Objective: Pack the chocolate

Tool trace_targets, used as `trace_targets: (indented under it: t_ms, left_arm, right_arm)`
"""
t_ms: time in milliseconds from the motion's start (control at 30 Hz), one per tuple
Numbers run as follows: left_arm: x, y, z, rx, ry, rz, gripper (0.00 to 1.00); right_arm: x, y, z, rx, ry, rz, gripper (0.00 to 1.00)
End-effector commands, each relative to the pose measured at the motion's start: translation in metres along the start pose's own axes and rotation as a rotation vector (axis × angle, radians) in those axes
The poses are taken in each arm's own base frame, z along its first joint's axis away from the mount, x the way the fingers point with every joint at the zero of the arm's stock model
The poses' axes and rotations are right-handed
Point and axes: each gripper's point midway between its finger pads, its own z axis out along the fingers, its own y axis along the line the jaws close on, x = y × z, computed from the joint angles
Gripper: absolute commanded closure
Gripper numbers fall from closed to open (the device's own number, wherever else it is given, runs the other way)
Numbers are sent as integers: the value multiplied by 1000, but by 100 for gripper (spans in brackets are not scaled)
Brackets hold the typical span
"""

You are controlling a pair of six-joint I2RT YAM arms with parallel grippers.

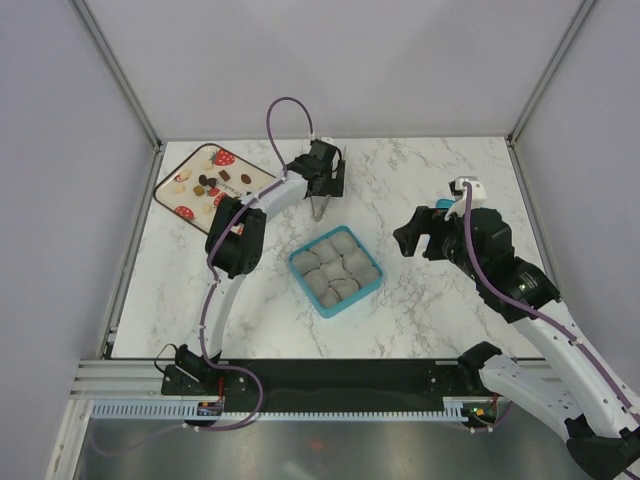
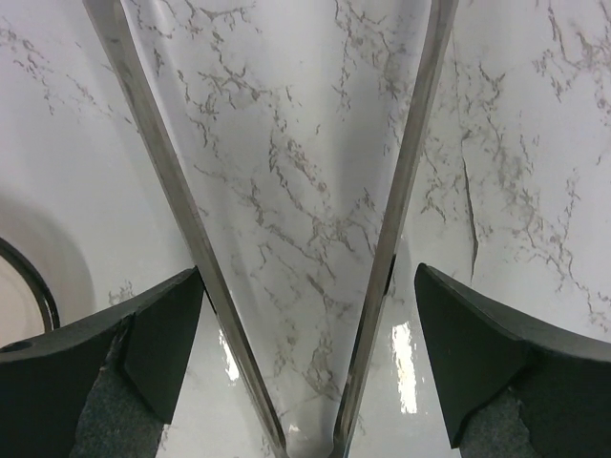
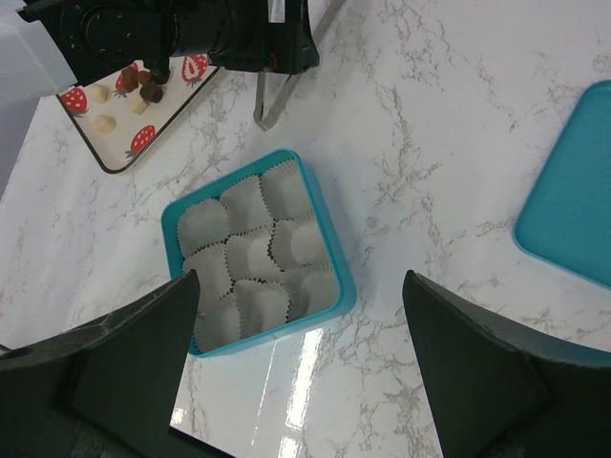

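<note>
Top view, chocolate: the small brown and cream pieces of chocolate (image 1: pixel 205 183) are seen scattered on the strawberry-printed tray (image 1: pixel 252 168) at the far-left corner of the table (image 1: pixel 430 170).
Top view, relation: the chocolate lies to the left of the left fingers (image 1: pixel 322 188) and well apart from them. The left arm is judged much the nearer. No single long axis is offered by the loose pieces.
Top view, left arm pose: the arm is arched over the table, with metal tongs (image 1: pixel 320 206) pointed down between tray and teal box (image 1: pixel 312 243).
Top view, right arm pose: the right fingers (image 1: pixel 412 240) are held beside the box, near a teal lid (image 1: pixel 443 204).
Left wrist view, fingers: both arms of the tongs (image 2: pixel 181 191) lie loosely between the open fingers. The arms meet low in the frame, and whether anything is held there cannot be told.
Right wrist view, fingers: the right fingers (image 3: pixel 124 363) are spread wide, with nothing between them.
Right wrist view, box: the grey paper cups (image 3: pixel 253 258) are seen unfilled, so packing is judged not yet begun.
</note>
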Motion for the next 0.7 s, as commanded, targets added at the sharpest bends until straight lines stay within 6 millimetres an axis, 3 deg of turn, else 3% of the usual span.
trace_targets:
  t_ms: [0, 433, 667]
  left_arm:
    - [-15, 1, 7, -21, -37, -72, 0]
    - [-13, 9, 21, -37, -16, -126, 2]
    - [-12, 8, 24, -25, -1, -101, 12]
  right_arm:
    - [-8, 0, 4, 1, -37, -10, 4]
    - [-6, -4, 11, 17, -37, -29, 4]
    - [-7, -8, 9, 35, -50, -43, 3]
